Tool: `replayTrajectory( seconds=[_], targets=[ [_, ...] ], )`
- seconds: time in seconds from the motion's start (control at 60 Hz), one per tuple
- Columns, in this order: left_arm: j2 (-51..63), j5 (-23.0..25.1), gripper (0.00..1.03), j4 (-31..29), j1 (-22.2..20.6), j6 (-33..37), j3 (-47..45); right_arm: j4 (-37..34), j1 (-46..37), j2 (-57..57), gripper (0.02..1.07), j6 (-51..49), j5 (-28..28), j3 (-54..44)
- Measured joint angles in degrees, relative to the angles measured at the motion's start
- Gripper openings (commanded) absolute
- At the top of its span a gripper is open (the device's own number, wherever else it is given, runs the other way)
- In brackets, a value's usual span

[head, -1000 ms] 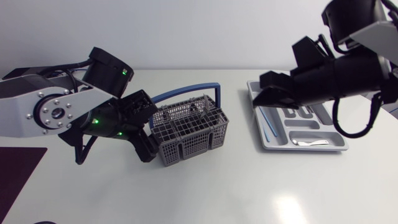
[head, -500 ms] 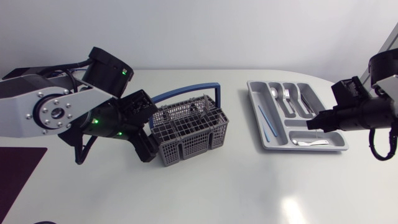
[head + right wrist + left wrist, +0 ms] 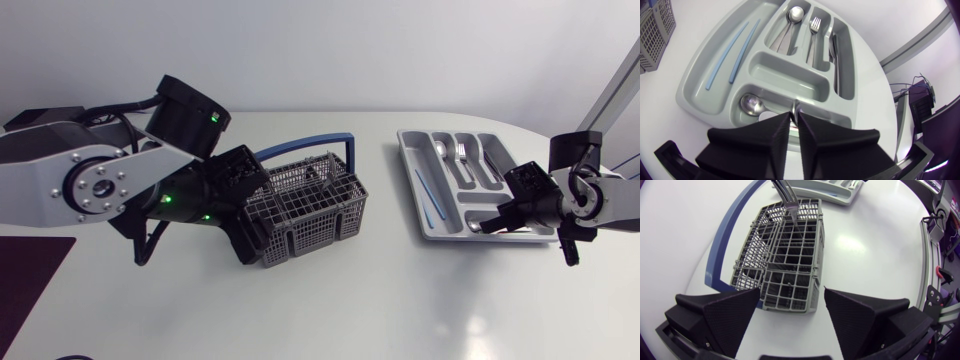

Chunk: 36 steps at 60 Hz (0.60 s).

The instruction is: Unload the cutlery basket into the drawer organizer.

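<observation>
Standing wide apart, the fingers of my left gripper flank the near end of the grey cutlery basket, though I cannot tell whether either finger touches it. The basket sits on the white table with its blue handle swung to one side, and a metal utensil (of what kind I cannot tell) stands in its far compartment. Well apart from it lies the grey drawer organizer. My right gripper is at the organizer's near edge, fingers pressed together with only a thin slit between them. A spoon lies in the compartment just ahead of the fingertips. Beyond are two light-blue sticks in the long side slot, a fork, and a knife.
</observation>
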Motion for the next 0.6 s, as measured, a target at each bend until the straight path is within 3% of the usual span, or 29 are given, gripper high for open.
replayTrajectory(
  seconds=[0.05, 0.15, 0.25, 0.383, 0.6],
  targets=[
    [0.7, 0.1, 0.99, 0.9, -0.1, 0.0, 0.0, 0.2, 0.0, 0.0, 0.76, 0.0, 0.2, -0.2],
    [2.0, 0.8, 0.99, 2.7, -0.1, -0.2, 0.0, -0.9, 0.5, -1.7, 0.86, 0.1, 0.4, -0.3],
    [2.8, 0.9, 0.99, 4.2, -0.1, -0.8, 0.0, -6.0, 2.5, -8.1, 0.87, 1.5, -0.5, -0.3],
    [3.3, 1.3, 0.99, 6.3, -0.2, -2.0, 0.7, -13.8, 8.2, -19.4, 0.86, 5.6, -7.0, -0.3],
    [5.7, 1.3, 0.99, 9.4, -0.9, -3.5, 1.5, -13.5, 23.5, -26.2, 0.86, 14.9, -13.0, -0.3]
  ],
)
